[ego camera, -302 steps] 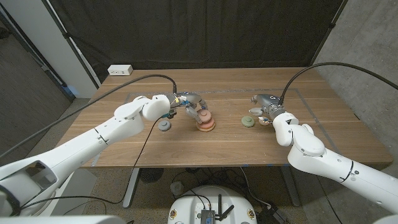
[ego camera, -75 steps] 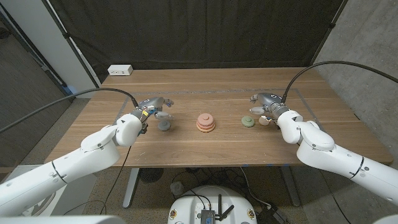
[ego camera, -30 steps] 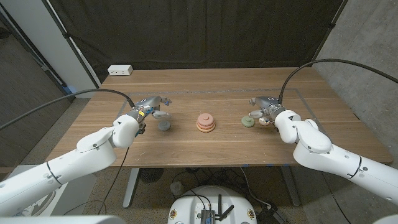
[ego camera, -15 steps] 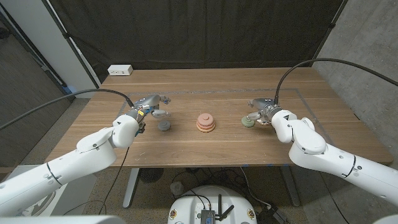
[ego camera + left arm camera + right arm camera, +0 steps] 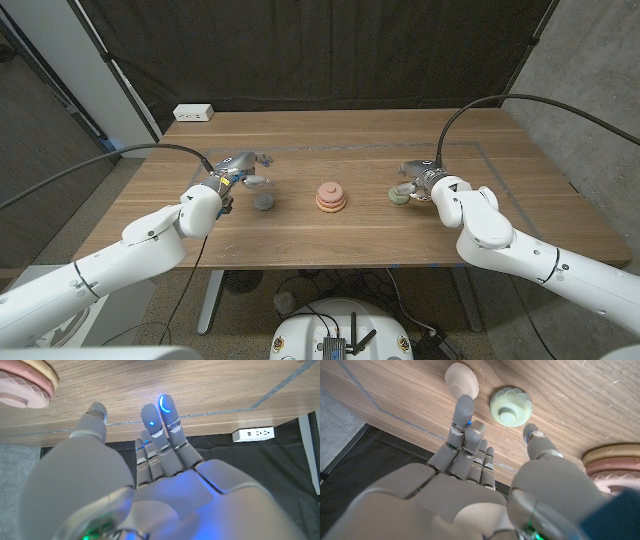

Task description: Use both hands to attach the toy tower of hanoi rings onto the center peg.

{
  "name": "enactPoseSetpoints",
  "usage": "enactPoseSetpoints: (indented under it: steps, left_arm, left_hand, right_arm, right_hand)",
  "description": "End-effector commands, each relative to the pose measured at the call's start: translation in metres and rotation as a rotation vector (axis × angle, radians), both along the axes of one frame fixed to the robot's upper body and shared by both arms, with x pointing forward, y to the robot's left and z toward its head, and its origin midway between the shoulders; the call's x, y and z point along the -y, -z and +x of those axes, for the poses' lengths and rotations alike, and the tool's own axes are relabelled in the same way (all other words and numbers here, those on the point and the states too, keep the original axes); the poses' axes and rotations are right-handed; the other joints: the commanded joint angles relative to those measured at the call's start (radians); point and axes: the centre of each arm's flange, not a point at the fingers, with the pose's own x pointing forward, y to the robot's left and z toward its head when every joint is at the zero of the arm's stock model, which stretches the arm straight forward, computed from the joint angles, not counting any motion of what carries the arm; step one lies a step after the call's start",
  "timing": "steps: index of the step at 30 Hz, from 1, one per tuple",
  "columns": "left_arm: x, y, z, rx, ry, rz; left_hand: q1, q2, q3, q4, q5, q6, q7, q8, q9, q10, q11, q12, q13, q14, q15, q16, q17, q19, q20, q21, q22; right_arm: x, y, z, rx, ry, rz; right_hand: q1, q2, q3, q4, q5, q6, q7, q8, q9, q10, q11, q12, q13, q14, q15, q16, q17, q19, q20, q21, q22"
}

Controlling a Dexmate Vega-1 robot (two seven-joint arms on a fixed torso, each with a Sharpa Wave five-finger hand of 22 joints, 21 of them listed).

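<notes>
While both arms reach in from the near corners, this is how the table reads from front to back.

Table: wooden top [image 5: 300, 245], both forearms crossing its near edge.

Left hand: the left hand [image 5: 238, 170] hangs over the table left of centre, fingers [image 5: 165, 420] straight and close together, thumb apart, nothing in its grasp.

Grey ring: a small grey ring [image 5: 263, 202] lies on the wood just below and beside the left hand's fingertips; from the head view I cannot tell whether they touch it.

Center stack: the peg base with pink and tan rings [image 5: 331, 196] stands mid-table, between the two hands and well apart from each. Its edge also shows at the corner of the left wrist view [image 5: 22, 387] and at the edge of the right wrist view [image 5: 612, 467].

Right hand: the right hand [image 5: 424, 180] sits right of centre, fingers [image 5: 462, 420] extended, thumb spread off to one side, holding nothing.

Green ring: a pale green scalloped ring [image 5: 510, 406] lies flat on the wood in the gap between the thumb tip and the fingertips, close to both, not pinched.

Cream piece: a small cream round piece [image 5: 462, 379] lies just beyond the fingertips, beside the green ring.

Power strip: a white outlet strip [image 5: 194, 112] rests at the far left corner.

Backdrop: black curtain [image 5: 320, 50] behind the table.
</notes>
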Motion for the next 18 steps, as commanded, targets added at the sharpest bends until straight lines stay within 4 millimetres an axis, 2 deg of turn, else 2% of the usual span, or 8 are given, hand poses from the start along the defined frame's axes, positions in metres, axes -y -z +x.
enactPoseSetpoints:
  steps: [1,18]
  left_arm:
    - [-0.0032,-0.0004,0.0014,0.001,0.003,-0.008]
    - [-0.0036,0.0005,0.0021,0.000,0.004,-0.014]
  left_hand:
    - [-0.008,0.003,0.002,0.001,0.008,0.011,0.003,-0.003,0.001,0.009,0.002,0.001,0.001,-0.003,-0.075,0.008,0.002,0.011,-0.139,0.001,0.001]
    - [-0.013,0.008,0.005,0.002,0.009,0.016,0.007,-0.004,0.002,0.010,0.005,-0.001,0.003,-0.006,-0.075,0.012,0.002,0.009,-0.139,-0.001,0.002]
  right_arm:
    - [-0.0026,0.0029,0.0075,-0.029,0.022,-0.006]
    - [-0.0033,0.0096,0.0131,-0.046,0.028,-0.006]
  right_hand:
    - [-0.005,0.005,-0.002,0.002,-0.002,-0.005,0.002,0.001,0.000,-0.001,0.006,0.007,0.002,-0.001,-0.081,-0.003,0.003,-0.004,-0.102,0.000,0.000]
    - [-0.005,0.006,-0.003,0.000,-0.005,0.004,-0.001,0.008,-0.002,0.007,0.012,0.012,-0.005,-0.003,-0.081,-0.008,0.004,-0.007,-0.102,0.000,-0.001]
